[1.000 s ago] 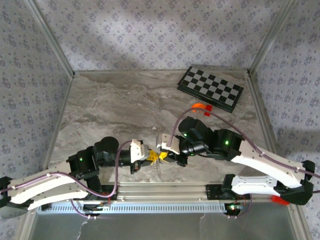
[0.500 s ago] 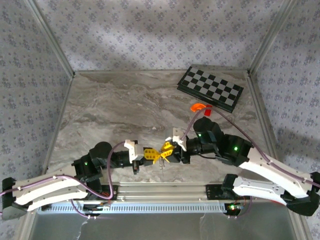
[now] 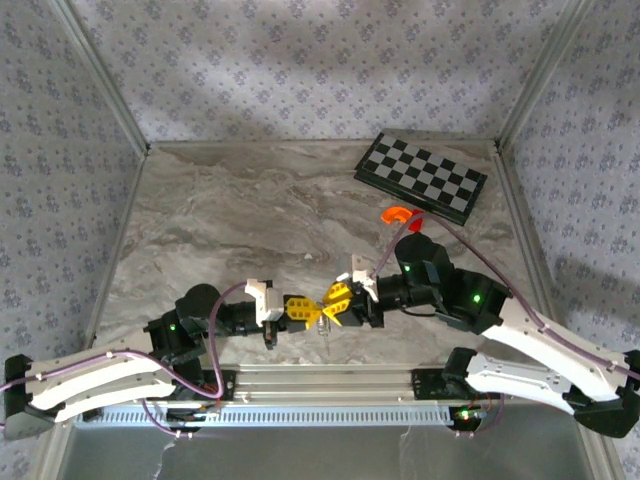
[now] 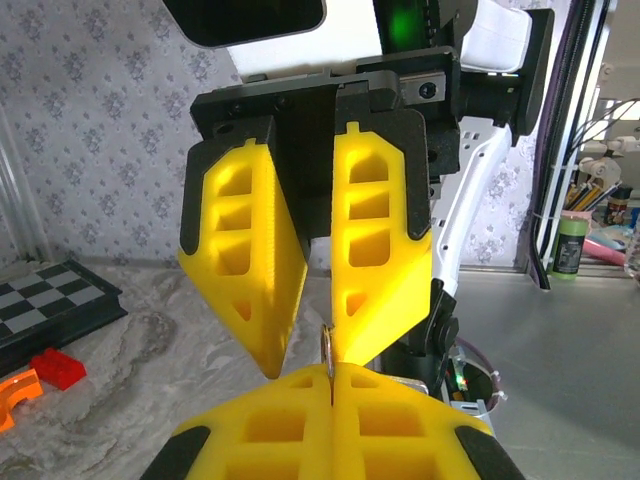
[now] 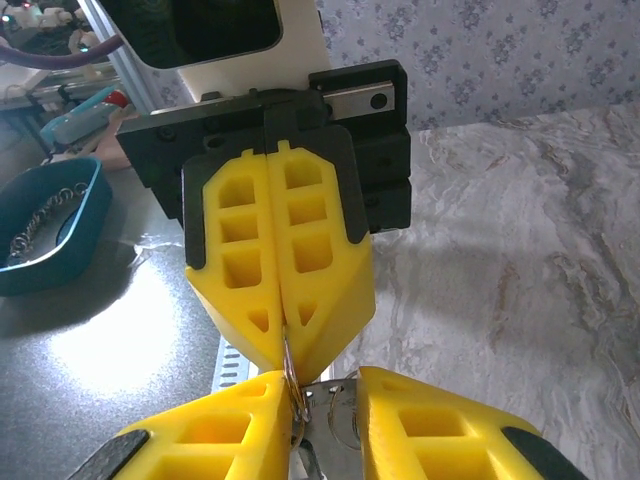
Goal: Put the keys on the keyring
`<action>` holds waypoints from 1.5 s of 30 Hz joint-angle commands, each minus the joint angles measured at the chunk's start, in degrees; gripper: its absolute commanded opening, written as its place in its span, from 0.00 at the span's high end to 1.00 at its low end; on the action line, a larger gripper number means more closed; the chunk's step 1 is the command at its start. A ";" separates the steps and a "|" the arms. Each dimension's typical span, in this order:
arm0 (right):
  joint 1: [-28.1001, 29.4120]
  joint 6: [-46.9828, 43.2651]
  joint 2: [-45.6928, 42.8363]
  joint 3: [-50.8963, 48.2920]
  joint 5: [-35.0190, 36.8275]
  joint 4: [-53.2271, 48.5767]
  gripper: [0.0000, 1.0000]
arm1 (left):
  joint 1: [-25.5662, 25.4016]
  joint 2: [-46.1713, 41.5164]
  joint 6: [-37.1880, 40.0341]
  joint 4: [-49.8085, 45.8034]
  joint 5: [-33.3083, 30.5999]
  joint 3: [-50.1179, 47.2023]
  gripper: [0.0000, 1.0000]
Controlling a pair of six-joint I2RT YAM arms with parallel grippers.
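Note:
Both grippers meet tip to tip above the near middle of the table. My left gripper (image 3: 300, 309) (image 4: 330, 372) is shut on the keyring (image 4: 327, 346), a thin silvery loop seen edge-on (image 5: 289, 362) that pokes out past its tips. Facing it, my right gripper (image 3: 334, 300) (image 5: 325, 382) is open, its yellow fingers (image 4: 375, 250) a little apart. The loop touches one of those fingers. A flat silvery key (image 5: 347, 425) hangs in the gap between the right fingers, next to the loop. Whether the key is threaded on the loop is hidden.
A folded chessboard (image 3: 420, 177) lies at the back right, with an orange-red curved piece (image 3: 397, 213) and a small red block (image 4: 55, 367) in front of it. A teal bowl holding chain (image 5: 45, 235) stands off the table's near side, beyond the aluminium rail (image 3: 330, 381).
The right jaws have parted from shut. Both grippers turned slightly, and the right arm swung back toward its own side. The left gripper stayed shut on the loop.

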 commanded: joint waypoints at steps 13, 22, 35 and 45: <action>-0.89 -1.76 -1.59 -0.86 -2.61 -0.17 0.75 | -0.44 0.49 -0.51 2.96 2.95 2.21 1.00; -0.65 -1.58 -1.50 -1.76 -3.59 -0.90 0.76 | -0.37 0.58 -0.34 4.52 2.43 2.12 1.00; -0.43 -1.62 -3.03 -4.33 -2.81 3.00 0.93 | -0.42 1.10 -0.87 6.67 1.89 1.16 1.00; -0.15 -2.72 -4.90 -4.42 2.01 2.05 1.00 | -0.42 -1.62 4.42 -11.59 -1.72 6.63 0.94</action>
